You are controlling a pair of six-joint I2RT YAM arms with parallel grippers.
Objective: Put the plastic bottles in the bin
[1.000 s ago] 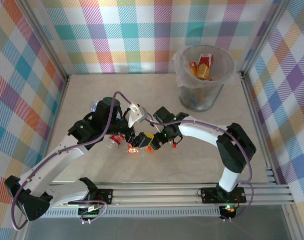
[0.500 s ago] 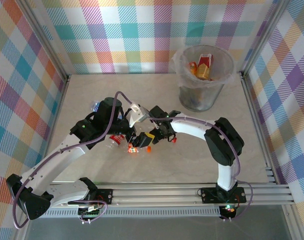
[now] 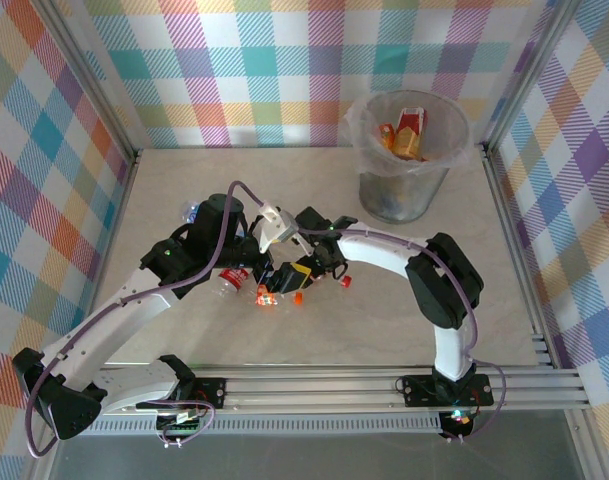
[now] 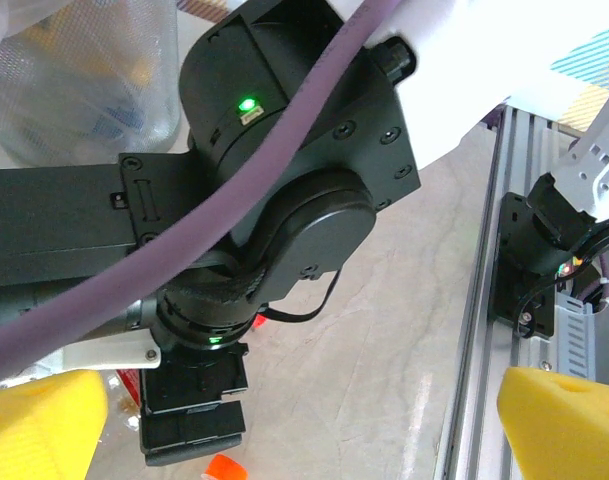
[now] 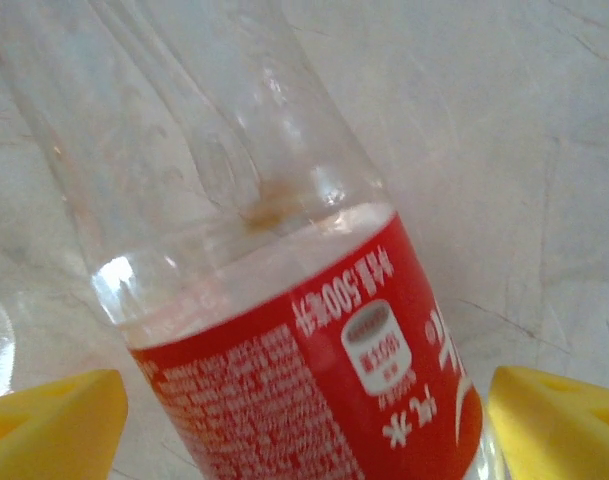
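A clear plastic bottle with a red label lies on the table between the yellow fingertips of my right gripper, which is open around it with a gap on each side. In the top view the right gripper sits close against my left gripper at mid-table. A red-labelled bottle, a smaller bottle and an orange cap lie there too. My left gripper is open and empty, facing the right arm's wrist. The bin holds some red and orange packaging.
A bluish bottle lies beside the left arm's elbow. A small red cap rests under the right forearm. The aluminium rail runs along the near edge. Checked walls close in the table on three sides.
The right arm has swung left, its elbow folding in and its gripper closing on the bottles at mid-table. The left arm has barely moved.
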